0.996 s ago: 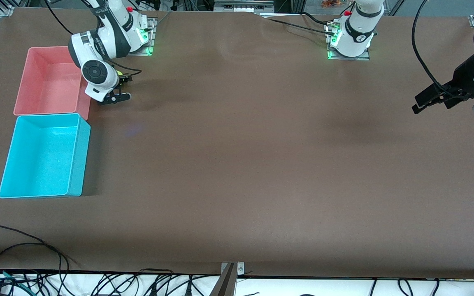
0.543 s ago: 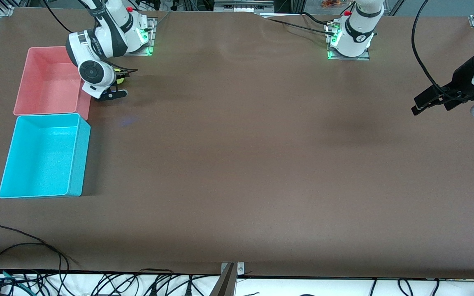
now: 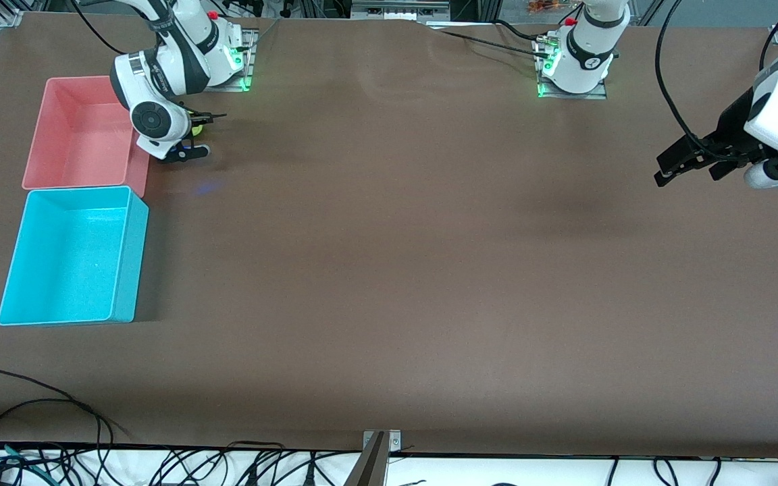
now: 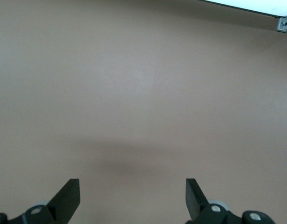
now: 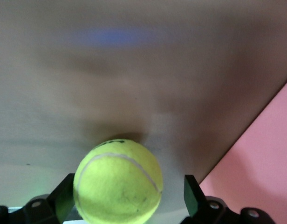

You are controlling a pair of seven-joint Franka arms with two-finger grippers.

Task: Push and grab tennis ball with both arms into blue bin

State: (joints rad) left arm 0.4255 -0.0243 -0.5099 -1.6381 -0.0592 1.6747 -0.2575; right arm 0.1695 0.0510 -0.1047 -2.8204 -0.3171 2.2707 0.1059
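Right gripper [image 5: 127, 196]: low at the table [image 3: 389, 270], just beside the pink bin [image 3: 82, 135] near the right arm's base. Jaws spread wide. The tennis ball [image 5: 118, 181] sits between the fingers, against one of them with a gap to the other; no clamp on it. Ball rests on the table, well short of the blue bin [image 3: 71, 256], which lies nearer the front camera than the pink one, the two tubs touching or nearly so.

Left gripper [image 4: 133, 198]: up in the air over bare table at the left arm's end, jaws wide apart, nothing between them.

Surface: matte brown sheet, slightly rippled near the bases. Ball fuzzy yellow-green, pale curved seam. Bins smooth-walled rectangular plastic. Loose black cables [image 3: 38, 418] along the table's edge nearest the camera.
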